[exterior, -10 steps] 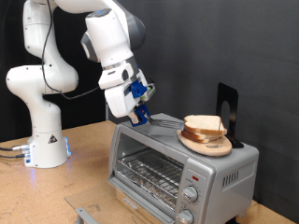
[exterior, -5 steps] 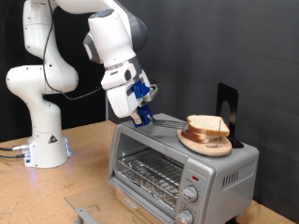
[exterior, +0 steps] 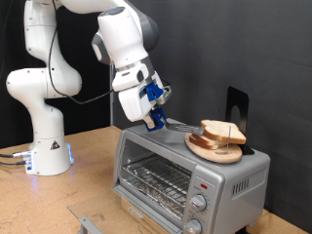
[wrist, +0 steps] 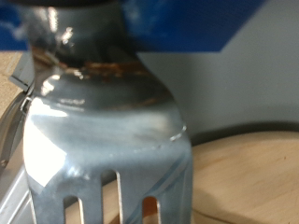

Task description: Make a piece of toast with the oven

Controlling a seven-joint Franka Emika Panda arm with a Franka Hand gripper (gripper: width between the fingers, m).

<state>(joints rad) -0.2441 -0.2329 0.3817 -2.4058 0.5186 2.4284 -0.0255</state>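
Oven (exterior: 185, 171) door was open. Gripper (exterior: 156, 122) was clenched on a metal fork (wrist: 112, 140), tines under the piece of toast (exterior: 222, 132) on the wooden plate (exterior: 210, 151) atop it. Best kept level, slow lift.

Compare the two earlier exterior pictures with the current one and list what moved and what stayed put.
The gripper, holding a metal fork, shifted towards the exterior view's right. The piece of toast slid the same way on the wooden plate, so it now overhangs the plate's right side. The oven and the plate on top of it did not visibly move, and the oven door is open as before.
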